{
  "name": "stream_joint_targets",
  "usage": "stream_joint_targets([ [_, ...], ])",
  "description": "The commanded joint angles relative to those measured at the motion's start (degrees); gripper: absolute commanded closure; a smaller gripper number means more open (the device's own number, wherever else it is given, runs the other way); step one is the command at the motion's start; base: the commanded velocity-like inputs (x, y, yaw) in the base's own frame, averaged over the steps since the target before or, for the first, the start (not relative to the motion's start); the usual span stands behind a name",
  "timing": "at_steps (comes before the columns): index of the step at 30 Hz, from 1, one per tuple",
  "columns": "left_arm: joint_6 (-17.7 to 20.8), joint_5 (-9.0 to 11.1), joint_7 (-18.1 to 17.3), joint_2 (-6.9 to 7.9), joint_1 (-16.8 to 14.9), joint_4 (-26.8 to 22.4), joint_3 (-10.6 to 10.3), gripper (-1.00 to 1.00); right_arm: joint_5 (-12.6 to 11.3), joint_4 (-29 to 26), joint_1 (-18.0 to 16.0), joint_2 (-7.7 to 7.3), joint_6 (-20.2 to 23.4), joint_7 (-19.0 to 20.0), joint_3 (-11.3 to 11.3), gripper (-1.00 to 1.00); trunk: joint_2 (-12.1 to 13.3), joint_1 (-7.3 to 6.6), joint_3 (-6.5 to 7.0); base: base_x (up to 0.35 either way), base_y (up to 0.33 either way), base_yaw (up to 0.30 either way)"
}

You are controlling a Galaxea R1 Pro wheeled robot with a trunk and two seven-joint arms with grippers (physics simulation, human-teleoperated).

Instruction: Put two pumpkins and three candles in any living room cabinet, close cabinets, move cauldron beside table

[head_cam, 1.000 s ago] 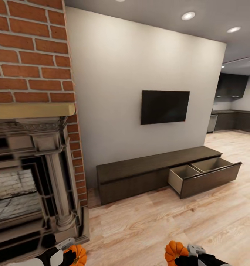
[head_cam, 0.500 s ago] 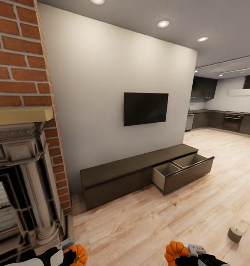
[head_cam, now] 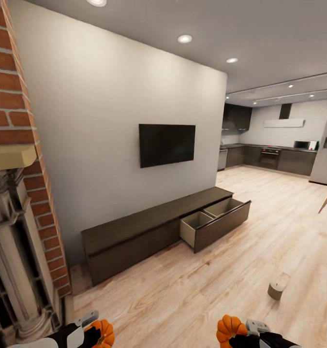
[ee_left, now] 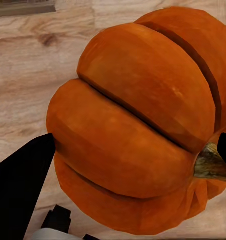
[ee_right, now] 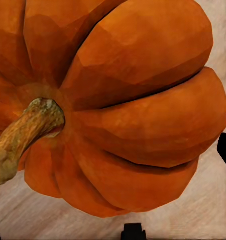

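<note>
At the head view's lower edge, my left gripper (head_cam: 93, 334) is shut on an orange pumpkin (head_cam: 104, 333) and my right gripper (head_cam: 237, 336) is shut on a second pumpkin (head_cam: 230, 328). Each wrist view is close on its ribbed pumpkin (ee_left: 138, 120) (ee_right: 118, 105), with black fingers (ee_left: 17, 180) at the sides. The long dark-brown cabinet (head_cam: 134, 234) runs along the white wall, its right drawer (head_cam: 216, 224) pulled open and showing a beige inside. A cream candle (head_cam: 275, 290) stands on the floor at the right.
A brick fireplace (head_cam: 13, 193) with a carved surround stands close on the left. A black TV (head_cam: 166, 144) hangs above the cabinet. Light wood floor (head_cam: 192, 295) stretches ahead to the drawer. A dark kitchen (head_cam: 274, 157) lies far right.
The whole view has swung to the right: the fireplace slid left, the kitchen came into view and the candle shifted left. Both grippers still hold their pumpkins.
</note>
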Motion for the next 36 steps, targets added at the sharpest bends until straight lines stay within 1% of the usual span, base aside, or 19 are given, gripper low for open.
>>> stream_joint_targets([
  [1,0.21,0.48,0.2,0.0,-0.05,-0.01,-0.42,1.0,-0.65,0.11,-0.1,0.01,0.1,0.31,0.38,1.0,0.36,-0.22,0.14,0.0,0.0,-0.299],
  [8,0.21,0.48,0.2,-0.33,-0.04,-0.01,-0.42,1.0,-0.65,0.11,-0.1,0.06,0.1,0.23,0.42,1.0,3.17,-1.76,1.56,0.0,0.0,-0.299],
  [18,0.21,0.48,0.2,-0.35,-0.02,-0.01,-0.42,1.0,-0.65,0.11,-0.1,0.1,0.1,0.23,0.46,1.0,7.18,-3.96,3.53,0.0,0.0,-0.299],
  [20,-0.02,0.48,0.2,-0.35,-0.04,-0.01,-0.42,1.0,-0.65,0.11,-0.1,0.1,0.1,0.23,0.47,1.0,7.18,-3.96,3.53,0.0,0.0,-0.299],
  [22,-1.5,0.48,0.2,-0.36,0.0,0.01,-0.42,1.0,-0.65,0.11,-0.1,0.1,0.1,0.23,0.48,1.0,7.18,-3.96,3.53,0.0,0.0,-0.299],
  [25,-2.51,0.48,0.2,-0.38,0.03,0.02,-0.42,1.0,-0.65,0.11,-0.1,0.1,0.1,0.23,0.46,1.0,7.18,-3.96,3.53,0.0,0.0,-0.299],
  [32,-2.83,0.45,0.2,-0.42,0.07,0.07,-0.42,1.0,-0.65,0.11,-0.1,0.1,0.1,0.23,0.42,1.0,7.18,-3.96,3.53,0.001,0.0,-0.299],
  [36,-2.78,0.45,0.2,-0.4,0.11,0.08,-0.42,1.0,-0.65,0.11,-0.1,0.1,0.1,0.23,0.42,1.0,7.18,-3.96,3.53,0.168,-0.134,-0.299],
])
